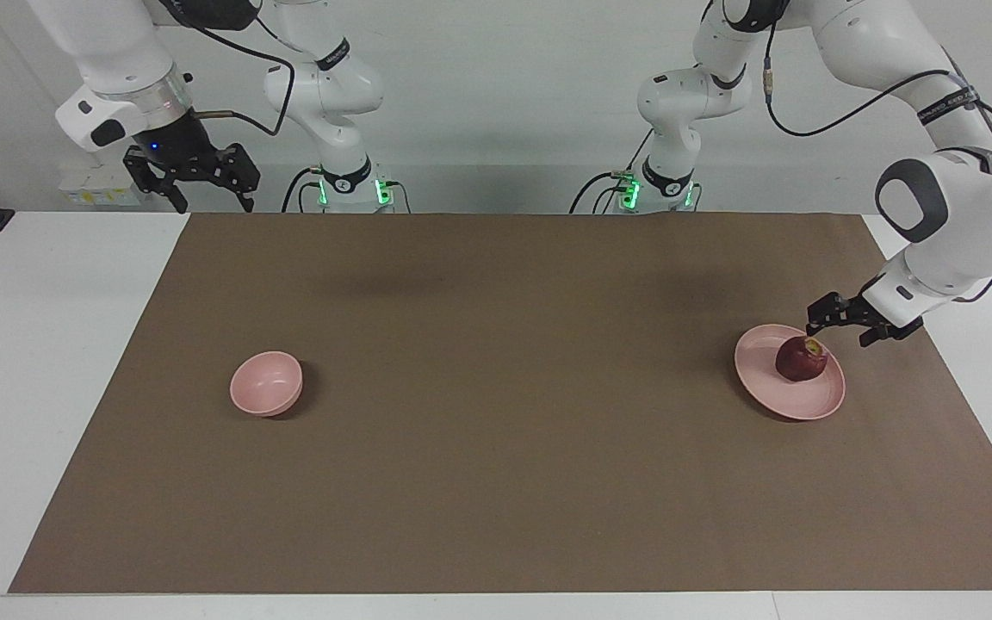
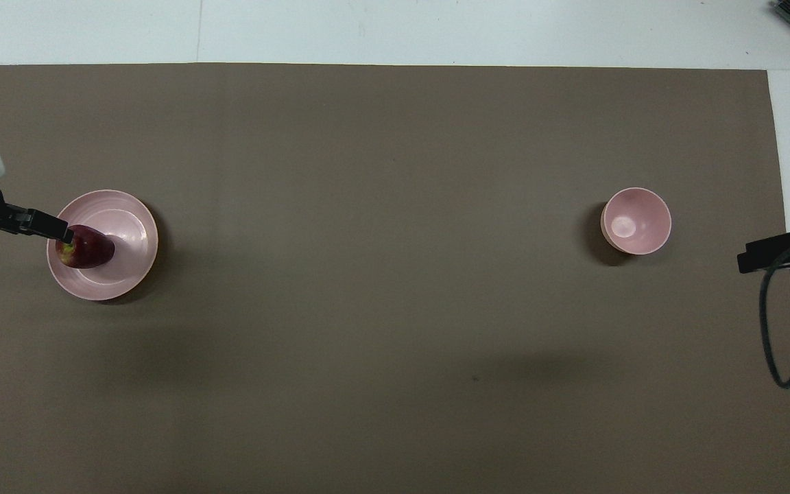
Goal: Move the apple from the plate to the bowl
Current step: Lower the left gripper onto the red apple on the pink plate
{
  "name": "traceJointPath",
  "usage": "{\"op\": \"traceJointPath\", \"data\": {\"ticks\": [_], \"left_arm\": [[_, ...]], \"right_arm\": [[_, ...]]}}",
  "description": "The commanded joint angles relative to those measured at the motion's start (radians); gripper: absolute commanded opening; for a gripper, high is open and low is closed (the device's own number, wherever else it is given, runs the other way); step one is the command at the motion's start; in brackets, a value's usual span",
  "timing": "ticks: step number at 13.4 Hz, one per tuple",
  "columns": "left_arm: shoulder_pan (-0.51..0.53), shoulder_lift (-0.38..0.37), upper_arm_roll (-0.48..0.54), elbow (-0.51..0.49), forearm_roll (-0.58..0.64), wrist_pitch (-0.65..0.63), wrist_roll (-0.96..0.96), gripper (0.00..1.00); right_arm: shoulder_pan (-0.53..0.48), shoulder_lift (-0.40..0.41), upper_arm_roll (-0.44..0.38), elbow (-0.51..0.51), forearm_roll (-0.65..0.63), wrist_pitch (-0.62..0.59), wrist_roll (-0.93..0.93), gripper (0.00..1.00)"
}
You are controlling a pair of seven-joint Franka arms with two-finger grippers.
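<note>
Still, dark red apple (image 1: 801,359), yellowish stem end.

- Mat (image 1: 505,448) btwn plate (image 1: 784,398) and bowl (image 1: 265,383): bare, wide lane.
- Apple (image 1: 799,360) only thing on plate; left gripper (image 1: 840,323) low just above its robot-side rim.
- Bowl unobstructed; right gripper (image 1: 190,176) high, well apart.

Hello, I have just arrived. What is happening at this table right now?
The left gripper, open, hangs just above the rim of the wide pale pink plate, beside the small dark red apple that lies on it; it has not gripped the apple. The small pale pink bowl stands empty toward the right arm's end of the brown mat. The right gripper waits, open, raised near its base.
</note>
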Motion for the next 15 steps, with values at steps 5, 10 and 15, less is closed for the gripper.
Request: {"op": "traceJointPath", "data": {"ticks": [5, 10, 15], "left_arm": [[0.010, -0.032, -0.009, -0.166, -0.021, 0.179, 0.003, 1.00], [0.004, -0.018, -0.009, -0.206, -0.021, 0.245, -0.008, 1.00], [-0.009, -0.019, -0.009, -0.257, -0.021, 0.305, -0.034, 0.94]], "right_arm": [[-0.012, -0.042, 0.003, -0.051, 0.026, -0.003, 0.011, 1.00], [-0.012, -0.048, 0.003, -0.059, 0.030, -0.003, 0.013, 1.00], [0.002, -0.048, 0.004, -0.059, 0.054, -0.003, 0.016, 1.00]]}}
